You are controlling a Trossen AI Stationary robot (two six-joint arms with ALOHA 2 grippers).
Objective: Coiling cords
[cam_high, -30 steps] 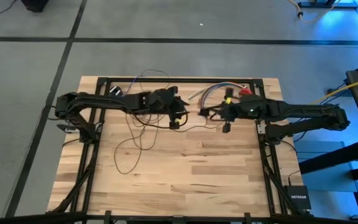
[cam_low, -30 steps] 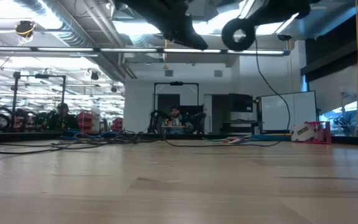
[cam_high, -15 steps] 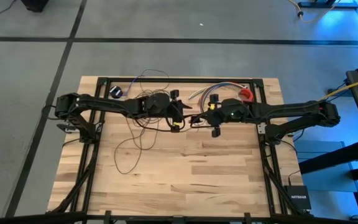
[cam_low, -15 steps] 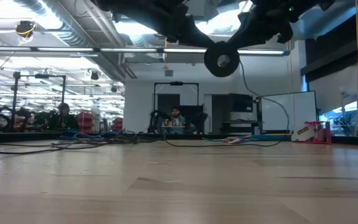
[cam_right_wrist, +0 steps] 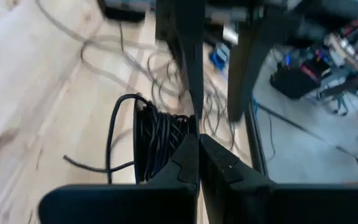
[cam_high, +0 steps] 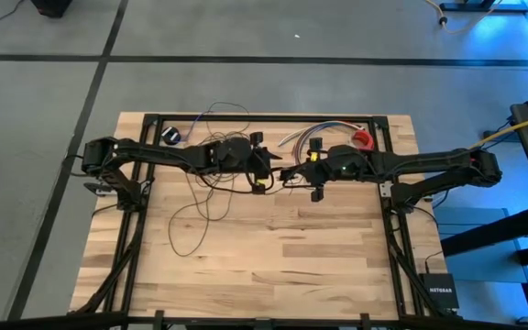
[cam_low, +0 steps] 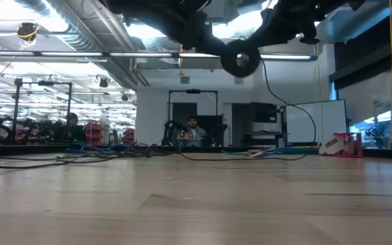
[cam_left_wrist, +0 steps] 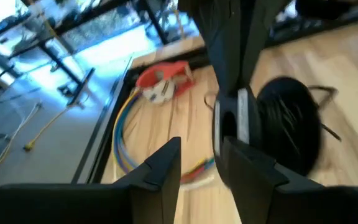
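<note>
Wooden planks make up the table (cam_high: 273, 247), where both arms reach to the middle of its far half, above the surface. Loose loops of the cords (cam_high: 200, 206) sprawl across the left half, while the wound part forms a dark coil (cam_right_wrist: 157, 140) pinched in the right gripper (cam_right_wrist: 197, 146), whose fingers are clenched together on it. Facing it, the left gripper (cam_left_wrist: 197, 165) has parted fingers next to the other gripper's fingers beside the coil. Multicoloured wires (cam_high: 302, 137) lie at the far edge.
</note>
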